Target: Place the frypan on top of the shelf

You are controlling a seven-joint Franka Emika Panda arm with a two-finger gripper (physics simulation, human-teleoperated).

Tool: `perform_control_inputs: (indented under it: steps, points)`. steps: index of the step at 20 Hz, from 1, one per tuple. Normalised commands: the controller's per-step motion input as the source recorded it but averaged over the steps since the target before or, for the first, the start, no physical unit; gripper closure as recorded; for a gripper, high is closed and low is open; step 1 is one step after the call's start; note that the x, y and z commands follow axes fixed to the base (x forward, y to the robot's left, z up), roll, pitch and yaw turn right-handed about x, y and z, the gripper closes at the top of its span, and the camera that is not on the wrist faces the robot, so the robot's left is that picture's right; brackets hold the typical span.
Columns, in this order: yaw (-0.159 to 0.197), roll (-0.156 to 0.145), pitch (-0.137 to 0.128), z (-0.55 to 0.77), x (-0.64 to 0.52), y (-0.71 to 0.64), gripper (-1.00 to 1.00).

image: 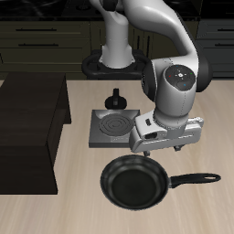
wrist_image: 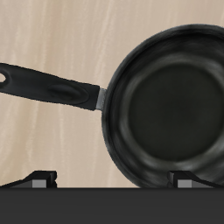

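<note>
- The frypan (image: 135,181) is seen lying flat on the light wooden table (image: 55,215), in the lower middle of the exterior frame, close to the bottom edge of the picture.
- Its long black handle (image: 192,179) is pointed toward the right side of the frame and lies level on the tabletop.
- The pan's bowl is shown bare, with only glossy reflections inside it; in the wrist view the frypan (wrist_image: 166,96) fills much of the frame and nothing is seen in it.
- The gripper (image: 174,146) is held just above the pan's far rim, near the root of the handle; no contact with the pan can be made out.
- The jaws are apart; two fingertips (wrist_image: 39,179) are glimpsed far from each other at the edge of the wrist view.
- The shelf (image: 27,128) occupies the left of the exterior frame, well apart from the pan, and its flat dark top is shown bare.
- Open table is left between the shelf's edge and the pan.
- A grey stove plate (image: 115,126) with a spiral burner lies just behind the pan, and a small black object (image: 115,97) stands behind that.
</note>
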Motion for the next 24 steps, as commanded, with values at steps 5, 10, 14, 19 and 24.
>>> perform_control_inputs:
  steps: [5,10,14,19,24]
  points:
    - [0.121,0.022,-0.058,-0.18,-0.17,0.03,-1.0]
    - [0.034,0.009,0.005,-0.22,0.0,-0.04,-1.0]
    - [0.021,0.003,0.034,-0.33,0.02,0.0,-1.0]
    - [0.015,0.004,0.031,-0.34,0.03,0.04,-1.0]
    - [0.065,-0.002,0.051,-0.49,-0.01,0.1,-1.0]
